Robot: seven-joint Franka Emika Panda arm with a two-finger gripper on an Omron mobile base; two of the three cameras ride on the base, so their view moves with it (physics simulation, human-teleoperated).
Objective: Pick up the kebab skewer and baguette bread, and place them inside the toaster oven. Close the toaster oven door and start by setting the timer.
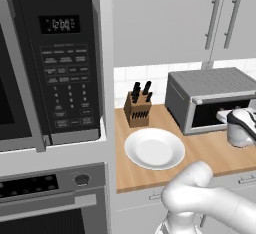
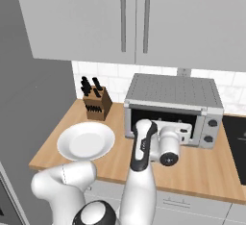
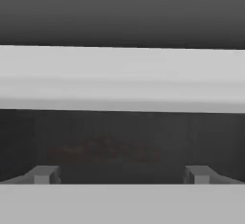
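Note:
The grey toaster oven (image 2: 173, 92) (image 1: 215, 85) stands on the wooden counter, ribbed top up. Its door (image 3: 119, 79) looks upright against the front. The door's light grey bar crosses the hand view, with dark glass below it. My gripper (image 3: 122, 174) (image 2: 175, 128) (image 1: 225, 114) is close in front of the door, level with it. It is open, its fingertips (image 3: 45, 174) wide apart with nothing between them. A dim reddish-brown shape (image 3: 103, 152) shows behind the glass, too blurred to tell the kebab skewer from the baguette bread.
A white plate (image 1: 155, 148) (image 2: 85, 141) lies bare on the counter left of the toaster oven. A knife block (image 1: 137, 108) (image 2: 96, 103) stands behind it by the tiled wall. The black microwave (image 1: 50, 63) and wall oven (image 1: 50, 198) are at far left. A dark stovetop (image 2: 236, 142) borders the right.

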